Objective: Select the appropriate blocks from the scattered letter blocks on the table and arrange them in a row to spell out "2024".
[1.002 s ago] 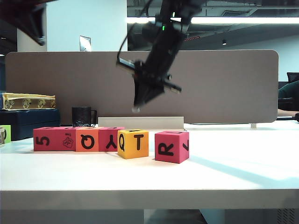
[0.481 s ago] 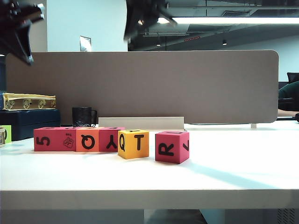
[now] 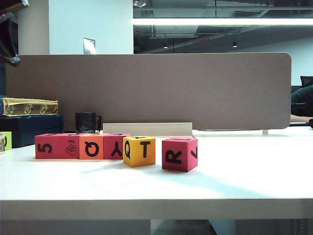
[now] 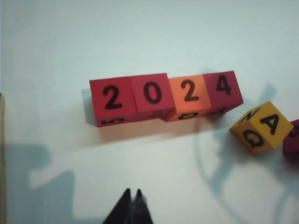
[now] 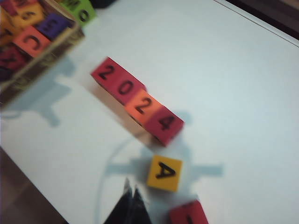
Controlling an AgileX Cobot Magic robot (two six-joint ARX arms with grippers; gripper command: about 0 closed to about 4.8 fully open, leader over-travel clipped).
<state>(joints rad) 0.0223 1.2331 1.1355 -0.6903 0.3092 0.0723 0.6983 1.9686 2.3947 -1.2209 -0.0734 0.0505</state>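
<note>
four small matte cubes (image 4: 166,97), three pinkish-red and one orange, lined up touching, tops reading "2024", on the plain white table (image 4: 140,177), left claw (image 4: 132,193) and right claw (image 5: 130,190) held high above, both closed and empty

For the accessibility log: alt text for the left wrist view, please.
Four small matte cubes, three pinkish-red and one orange, sit touching in a row on the plain white table, tops reading 2024. A yellow cube showing A lies apart; the shut left gripper hangs above bare table.

Office: desk partition (image 3: 146,90), ceiling striplights (image 3: 222,21)
</note>
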